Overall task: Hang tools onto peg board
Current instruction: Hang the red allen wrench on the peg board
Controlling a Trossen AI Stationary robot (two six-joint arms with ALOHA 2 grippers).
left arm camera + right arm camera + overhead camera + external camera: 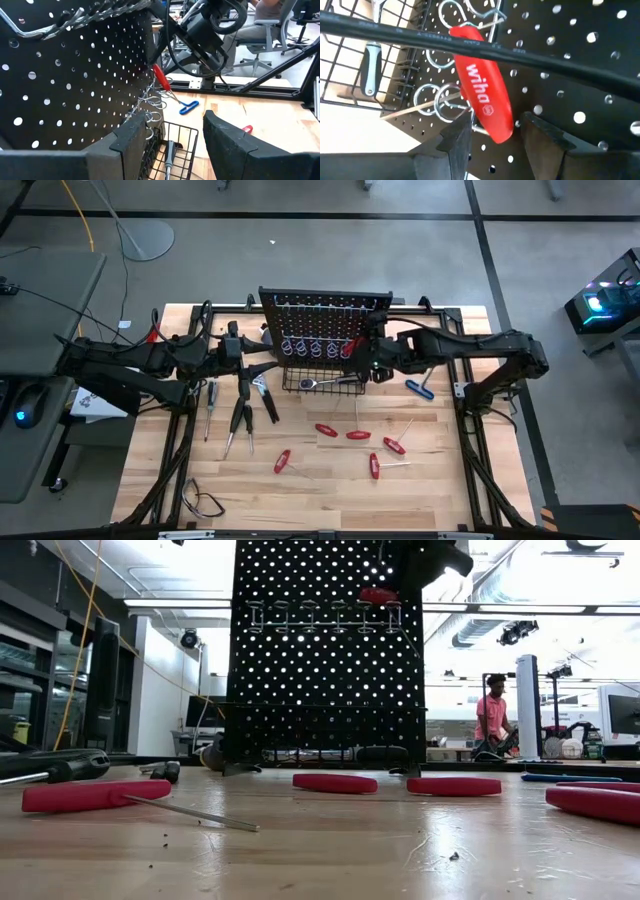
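The black peg board (325, 315) stands upright at the table's far side, with a row of wire rings (320, 615) and a wire basket (322, 383) at its base. My right gripper (358, 350) is at the rings' right end, part open around a red-handled tool (482, 100). My left gripper (175, 135) hangs open in front of the board's left part, above the basket, with nothing between its fingers. Several red-handled tools (358, 435), black pliers (241, 418) and a blue-handled T tool (420, 388) lie flat on the table. A silver ratchet (320, 383) lies in the basket. My right gripper has one end of the red handle (502, 131) between its two open fingers (457, 137). They come slanting down toward the board. The handle is lifted clear of the table, tilted against the board. Its thin shaft (410, 111) crosses a wire ring (442, 100); whether it goes through it, I cannot tell.
A black cable loop (205, 502) lies near the table's front left corner. A black-handled screwdriver (211, 395) lies at the left. A person (492, 710) stands in the room behind the table. Bare wood shows along the front edge (330, 505).
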